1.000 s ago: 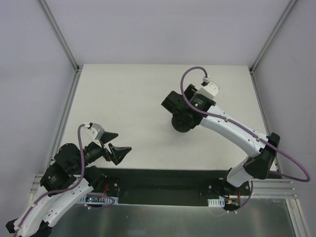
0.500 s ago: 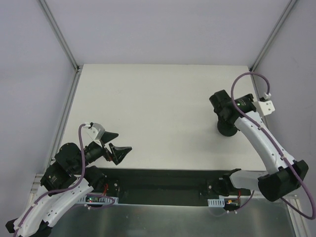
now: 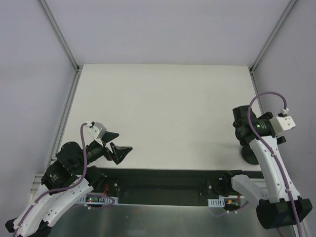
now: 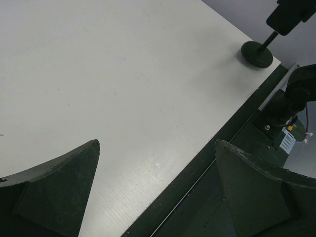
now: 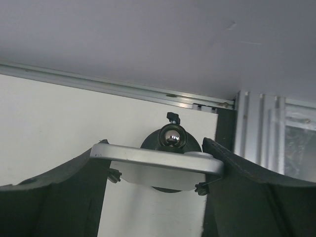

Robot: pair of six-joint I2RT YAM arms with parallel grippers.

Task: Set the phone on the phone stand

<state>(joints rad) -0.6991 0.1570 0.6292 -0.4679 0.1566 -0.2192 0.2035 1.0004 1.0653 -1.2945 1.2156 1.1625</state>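
Note:
The phone (image 5: 158, 165) shows as a flat slab with a silver edge, held crosswise between my right gripper's (image 5: 154, 157) fingers. Small black clamp arms grip its two sides, so it sits in the cradle of the phone stand (image 5: 171, 137). The stand's ball joint and round base show just beyond it. From above, the stand's base (image 3: 251, 154) rests near the table's right front corner under my right gripper (image 3: 244, 129). The left wrist view has the stand (image 4: 256, 53) far off at the top right. My left gripper (image 3: 121, 141) (image 4: 158, 144) hangs open over the near left edge, holding nothing.
The white table (image 3: 163, 108) ends at a black base strip (image 3: 163, 182) along the near side. Aluminium rails (image 3: 64, 118) border the left and right edges. The stand's base lies close to the right rail (image 5: 148, 91) and the table's corner.
My right arm has swung from the table's middle to the right front corner, with the phone and stand moving along with it. The left arm has barely moved.

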